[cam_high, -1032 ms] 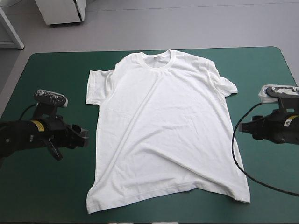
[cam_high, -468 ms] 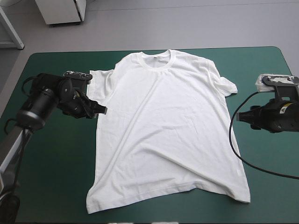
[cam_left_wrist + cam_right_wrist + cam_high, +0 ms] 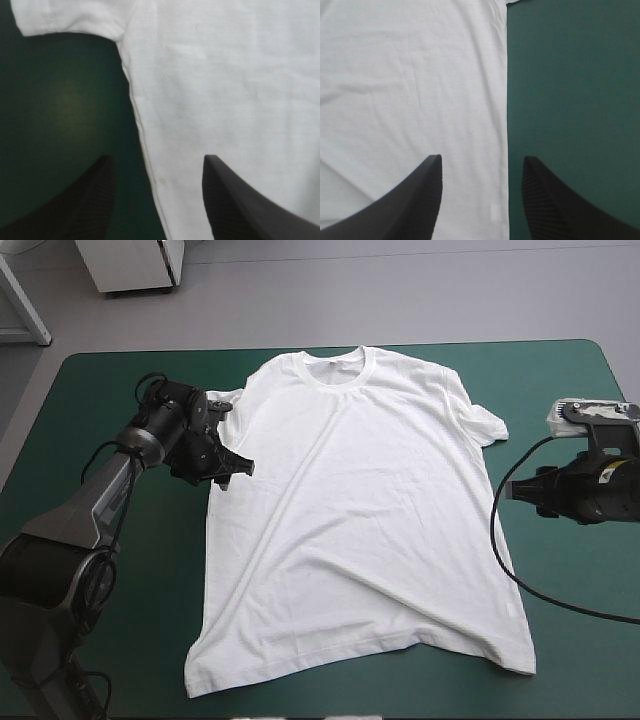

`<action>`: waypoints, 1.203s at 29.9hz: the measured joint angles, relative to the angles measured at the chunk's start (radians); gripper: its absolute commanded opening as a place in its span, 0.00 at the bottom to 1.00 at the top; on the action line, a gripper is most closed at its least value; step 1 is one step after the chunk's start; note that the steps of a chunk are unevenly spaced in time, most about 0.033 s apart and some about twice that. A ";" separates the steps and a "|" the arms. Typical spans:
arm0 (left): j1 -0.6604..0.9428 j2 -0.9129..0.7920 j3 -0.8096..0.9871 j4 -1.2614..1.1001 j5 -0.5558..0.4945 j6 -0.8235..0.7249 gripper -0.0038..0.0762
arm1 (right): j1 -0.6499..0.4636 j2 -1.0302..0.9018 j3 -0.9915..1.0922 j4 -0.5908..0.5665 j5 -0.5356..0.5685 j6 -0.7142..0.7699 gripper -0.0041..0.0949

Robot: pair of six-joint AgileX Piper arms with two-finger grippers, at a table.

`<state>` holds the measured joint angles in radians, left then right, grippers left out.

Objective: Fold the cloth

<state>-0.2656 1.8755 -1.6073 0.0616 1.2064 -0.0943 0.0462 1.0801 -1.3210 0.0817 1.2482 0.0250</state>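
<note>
Left gripper (image 3: 236, 471) (image 3: 157, 160): released, holding nothing, black fingers (image 3: 75, 210) set well apart. Hangs over the T-shirt (image 3: 360, 510) at its side toward the table's left edge, just nearward of one sleeve (image 3: 225, 398). Straddles the side seam (image 3: 135, 115) in the left wrist view, with one finger above the teal-green cover (image 3: 60, 100) and the other above the white fabric; sleeve ahead of the fingertips. Contact between fingers and fabric: none. Small yellowish spot (image 3: 161, 178) just beside the seam, between the fingers. Right gripper (image 3: 515, 493) (image 3: 482, 159): likewise released and empty, fingers apart. Sits at the T-shirt's opposite side, toward the table's right edge and nearward of the other sleeve (image 3: 485, 422). Straddles the shirt's straight side edge (image 3: 507, 100) in the right wrist view, with one finger over the fabric and one over the cover. T-shirt: lies spread flat at the middle of the table, collar (image 3: 335, 370) toward the far edge, hem (image 3: 350, 655) toward the near edge, both short sleeves out to the sides. Shows long shallow creases running slantwise from the collar end toward the hem. Not yet folded.
</note>
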 measured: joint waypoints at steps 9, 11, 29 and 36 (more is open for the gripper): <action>0.042 0.082 -0.004 -0.008 -0.011 -0.006 0.51 | 0.000 0.000 -0.001 0.000 0.000 0.000 0.50; 0.060 0.092 -0.004 -0.025 -0.022 -0.002 0.51 | 0.000 0.000 -0.001 0.000 0.000 0.000 0.50; 0.068 0.146 -0.023 -0.116 -0.054 0.005 0.02 | 0.000 0.043 -0.004 -0.041 -0.002 0.000 0.46; 0.068 0.146 -0.024 -0.121 -0.056 0.022 0.02 | 0.000 0.247 -0.021 -0.064 -0.079 0.000 0.51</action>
<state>-0.1972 2.0218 -1.6310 -0.0591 1.1505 -0.0722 0.0462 1.3272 -1.3422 0.0179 1.1692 0.0250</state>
